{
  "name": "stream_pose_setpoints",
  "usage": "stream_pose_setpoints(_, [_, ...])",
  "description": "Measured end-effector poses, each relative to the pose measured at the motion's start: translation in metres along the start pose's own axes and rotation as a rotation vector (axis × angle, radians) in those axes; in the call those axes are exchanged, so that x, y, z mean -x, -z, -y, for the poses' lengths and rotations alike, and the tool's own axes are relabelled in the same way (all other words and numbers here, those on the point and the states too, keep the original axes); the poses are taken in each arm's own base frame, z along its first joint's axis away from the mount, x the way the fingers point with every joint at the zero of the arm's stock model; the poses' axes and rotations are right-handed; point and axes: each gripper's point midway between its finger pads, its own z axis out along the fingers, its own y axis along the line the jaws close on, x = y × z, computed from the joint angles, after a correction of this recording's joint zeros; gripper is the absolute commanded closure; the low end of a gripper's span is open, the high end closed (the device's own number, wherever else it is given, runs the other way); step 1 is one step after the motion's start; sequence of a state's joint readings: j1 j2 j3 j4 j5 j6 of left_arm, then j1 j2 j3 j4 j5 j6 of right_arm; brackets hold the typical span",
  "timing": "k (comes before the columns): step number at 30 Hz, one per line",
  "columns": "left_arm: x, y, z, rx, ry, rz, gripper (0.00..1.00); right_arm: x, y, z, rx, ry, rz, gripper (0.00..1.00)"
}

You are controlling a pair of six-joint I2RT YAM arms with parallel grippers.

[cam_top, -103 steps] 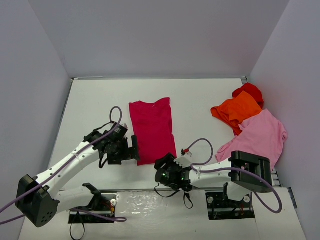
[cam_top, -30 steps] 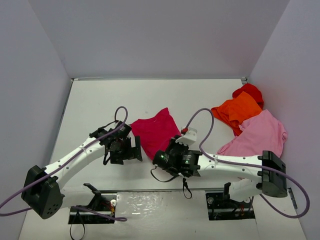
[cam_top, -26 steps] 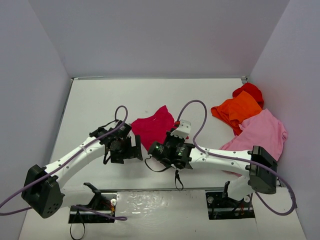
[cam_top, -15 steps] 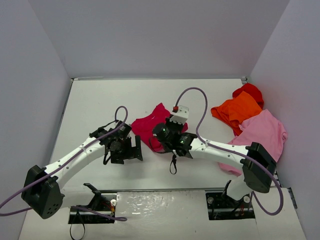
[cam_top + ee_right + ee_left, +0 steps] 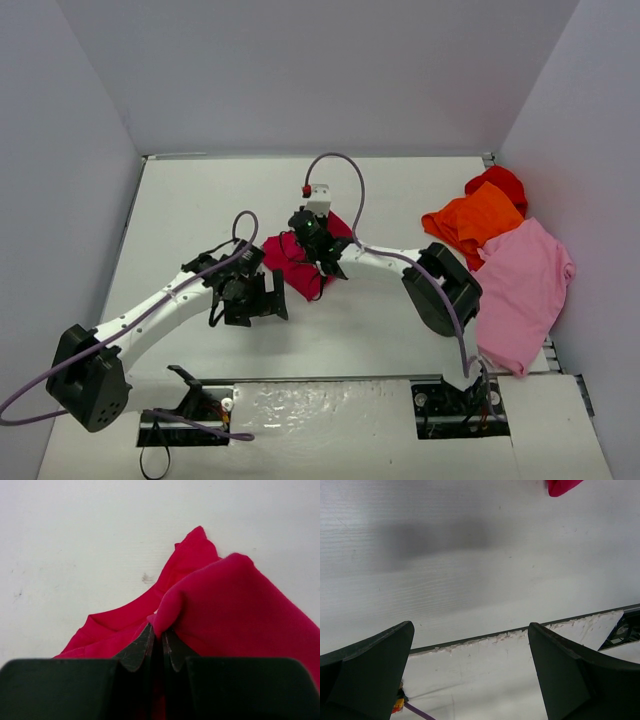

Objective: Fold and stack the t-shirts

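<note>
So the crimson shirt (image 5: 288, 262) is bunched in a heap around the middle of the bench (image 5: 190, 200), with one fold humped up higher than the rest. The right claw (image 5: 159, 639) has that fold: in its wrist cam the two tips are squeezed together with red cloth pinched right between them, and the rest of the shirt spreads out beyond onto the white surface. From above, that arm reaches in from the right and bends back over the heap.

The left claw (image 5: 262, 298) sits just to the left of the heap, on the near side. Its fingers (image 5: 367, 672) are spread wide with nothing between them. Its cam mostly shows bare bench and the front edge, plus a tiny corner of the crimson shirt at the top right.

The other three are piled well apart on the far right: the orange shirt (image 5: 475, 222), the bright red shirt (image 5: 500, 182) touching it from behind, and the light pink shirt (image 5: 525, 280) nearer the front, overlapping the orange one's edge.
</note>
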State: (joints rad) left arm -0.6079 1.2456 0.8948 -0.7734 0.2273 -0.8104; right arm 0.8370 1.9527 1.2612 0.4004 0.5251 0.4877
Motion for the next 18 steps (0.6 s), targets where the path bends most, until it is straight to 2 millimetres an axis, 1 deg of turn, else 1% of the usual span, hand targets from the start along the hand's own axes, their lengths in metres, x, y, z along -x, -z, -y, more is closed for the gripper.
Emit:
stream_pose_setpoints(4, [0.000, 0.000, 0.001, -0.006, -0.001, 0.000, 0.03, -0.007, -0.021, -0.020, 0.071, 0.010, -0.014, 0.93])
stream_pose_setpoints(7, [0.001, -0.001, 0.003, -0.014, -0.002, 0.003, 0.03, -0.011, -0.031, -0.030, 0.100, 0.018, -0.019, 0.93])
stream_pose_setpoints(9, [0.000, -0.003, 0.003, -0.016, -0.002, 0.001, 0.03, -0.011, -0.038, -0.035, 0.113, 0.014, -0.016, 0.89])
stream_pose_setpoints(11, [0.000, -0.005, 0.003, -0.024, -0.002, -0.001, 0.03, -0.010, -0.044, -0.041, 0.131, 0.008, -0.008, 0.71])
stream_pose_setpoints(12, [-0.001, -0.007, 0.003, -0.027, -0.001, -0.004, 0.03, -0.011, -0.046, -0.043, 0.144, 0.004, -0.005, 0.58])
stream_pose_setpoints(13, [-0.002, -0.009, 0.002, -0.027, -0.001, -0.010, 0.03, -0.011, -0.048, -0.045, 0.155, 0.001, -0.002, 0.42])
stream_pose_setpoints(14, [-0.004, -0.012, 0.001, -0.026, 0.000, -0.017, 0.03, -0.011, -0.050, -0.046, 0.164, 0.002, 0.000, 0.29])
stream_pose_setpoints(16, [-0.006, -0.017, 0.000, -0.026, 0.003, -0.030, 0.03, -0.010, -0.053, -0.049, 0.185, -0.003, 0.013, 0.17])
stream_pose_setpoints(18, [-0.009, -0.021, -0.001, -0.026, 0.006, -0.043, 0.03, -0.006, -0.055, -0.052, 0.205, -0.013, 0.027, 0.09])
